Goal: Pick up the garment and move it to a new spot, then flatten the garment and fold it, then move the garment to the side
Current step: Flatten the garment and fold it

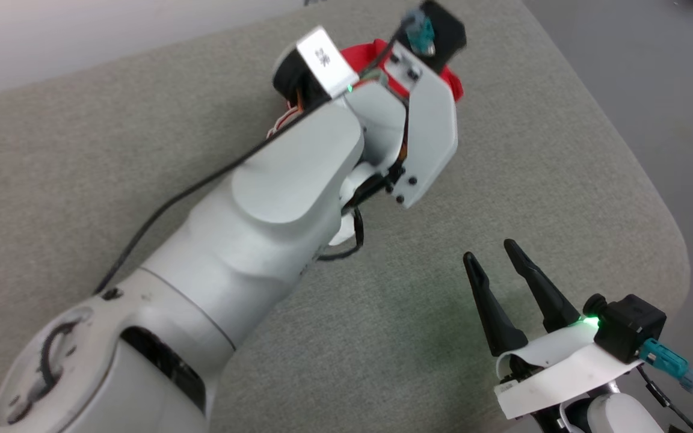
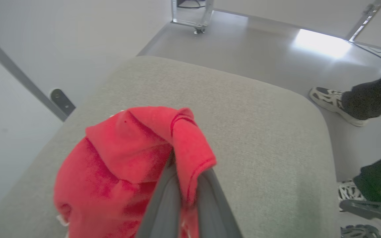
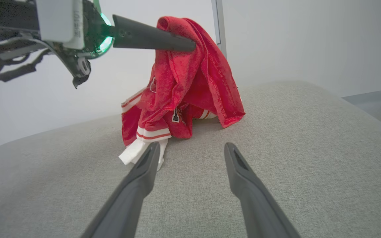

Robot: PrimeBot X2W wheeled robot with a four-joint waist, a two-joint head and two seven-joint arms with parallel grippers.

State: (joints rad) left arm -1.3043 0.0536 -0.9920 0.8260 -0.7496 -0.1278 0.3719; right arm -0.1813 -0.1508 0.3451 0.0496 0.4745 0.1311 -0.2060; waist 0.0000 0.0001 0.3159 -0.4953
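Right gripper [image 3: 192,147] nearest, fingers spread, empty, low over grey cushion [image 3: 309,148]. Just beyond its tips: garment [image 3: 190,86], drawn up into a peak, lower folds and white sleeve resting on cushion. Left gripper [image 3: 187,44] pinches the peak. Farther off, a person's shoe [image 2: 336,104] on the floor.

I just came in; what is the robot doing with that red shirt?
The left gripper is shut on a fold of the red shirt and holds it up above the grey cushion. The shirt's lower part, with a white sleeve, rests on the cushion. The right gripper is open and holds nothing, low near the shirt. A person's shoe shows beside the cushion.
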